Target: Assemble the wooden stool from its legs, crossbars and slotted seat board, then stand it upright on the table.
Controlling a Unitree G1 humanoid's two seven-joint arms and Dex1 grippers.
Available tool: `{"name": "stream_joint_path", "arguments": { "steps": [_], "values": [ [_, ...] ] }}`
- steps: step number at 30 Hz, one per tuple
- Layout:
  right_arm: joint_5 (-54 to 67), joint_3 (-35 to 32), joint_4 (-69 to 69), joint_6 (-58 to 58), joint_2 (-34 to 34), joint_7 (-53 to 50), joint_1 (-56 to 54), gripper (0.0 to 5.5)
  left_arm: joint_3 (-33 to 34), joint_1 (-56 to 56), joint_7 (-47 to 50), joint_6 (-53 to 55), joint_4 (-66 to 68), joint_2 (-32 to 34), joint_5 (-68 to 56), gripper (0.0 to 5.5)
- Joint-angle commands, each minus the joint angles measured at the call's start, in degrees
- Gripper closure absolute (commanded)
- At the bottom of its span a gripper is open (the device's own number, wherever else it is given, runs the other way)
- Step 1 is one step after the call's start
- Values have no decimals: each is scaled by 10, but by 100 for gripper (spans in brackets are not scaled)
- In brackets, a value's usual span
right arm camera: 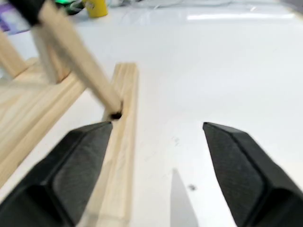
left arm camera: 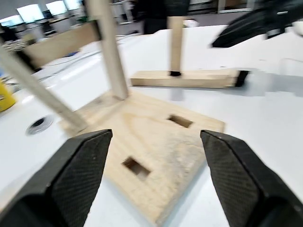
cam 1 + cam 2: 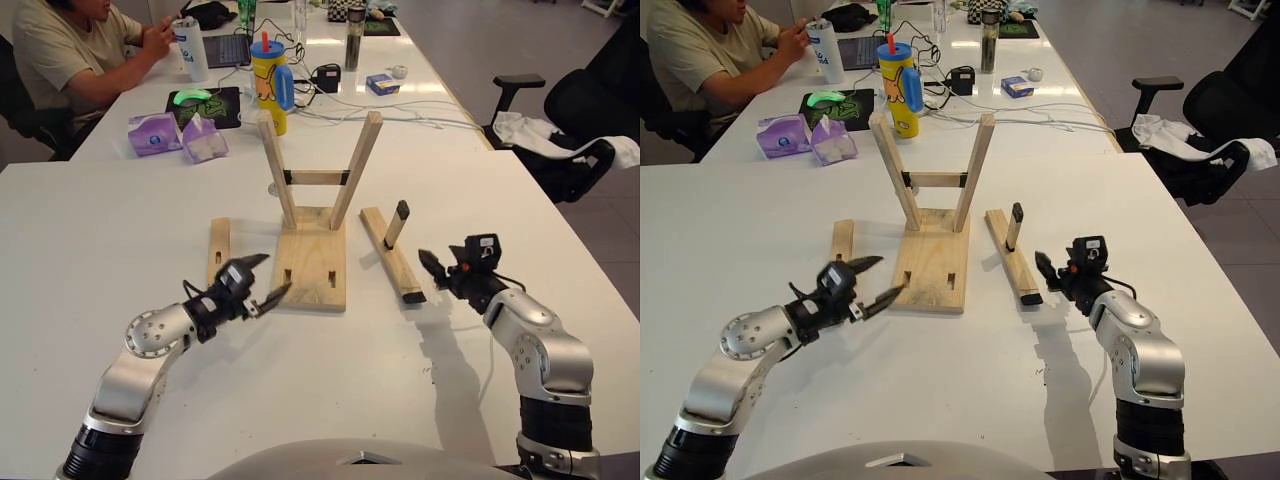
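Note:
The slotted seat board (image 3: 314, 262) lies flat mid-table. Two legs (image 3: 277, 170) stand slanted out of its far end, joined by a crossbar (image 3: 317, 177); two slots (image 2: 136, 167) near its front edge are empty. A loose leg (image 3: 219, 248) lies flat left of the board. Right of it lies another leg (image 3: 385, 247) with a short crossbar (image 3: 397, 223) sticking up. My left gripper (image 3: 275, 273) is open just off the board's front left corner. My right gripper (image 3: 432, 268) is open beside the near end of the right leg (image 1: 122, 142), holding nothing.
A yellow cup (image 3: 270, 85), two purple tissue packs (image 3: 155, 133) and a mouse pad stand behind the stool parts. A person sits at the far left. A black chair (image 3: 580, 110) stands off the table's right edge. The table's near half is bare white.

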Motion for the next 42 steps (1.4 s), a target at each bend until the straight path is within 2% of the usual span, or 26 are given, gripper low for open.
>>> {"name": "stream_joint_path", "arguments": {
  "steps": [1, 7, 13, 17, 26, 29, 33, 37, 40, 42],
  "values": [
    [-7, 40, 37, 19, -11, 12, -35, 117, -67, -44, -20, -82, 64, 28, 99, 204],
    [-20, 79, 92, 15, 0, 13, -81, 117, -123, -90, 7, -170, 145, 24, 217, 204],
    [-42, 106, 132, 20, -1, 4, -111, 117, -155, -131, 32, -183, 205, 2, 288, 204],
    [-44, 100, 146, 25, 5, -6, -116, 117, -160, -152, 41, -170, 229, -24, 296, 204],
    [-56, 120, 157, 29, -1, 9, -118, 233, -167, -162, 50, -140, 237, -62, 303, 204],
    [-68, 125, 151, 5, -4, 6, -114, 283, -146, -154, 47, -121, 217, -67, 276, 204],
    [-86, 121, 142, -29, 0, -6, -104, 345, -84, -142, 43, -57, 162, -98, 175, 204],
    [-35, 59, 117, -89, 53, -13, -111, 345, 3, -139, 45, 57, 83, -131, 39, 204],
    [73, -24, 82, -122, 112, -6, -137, 345, 67, -144, 45, 144, 44, -135, -57, 204],
    [148, -60, 52, -109, 120, 16, -136, 345, 114, -165, 32, 214, 35, -136, -151, 174]
  ]
}}
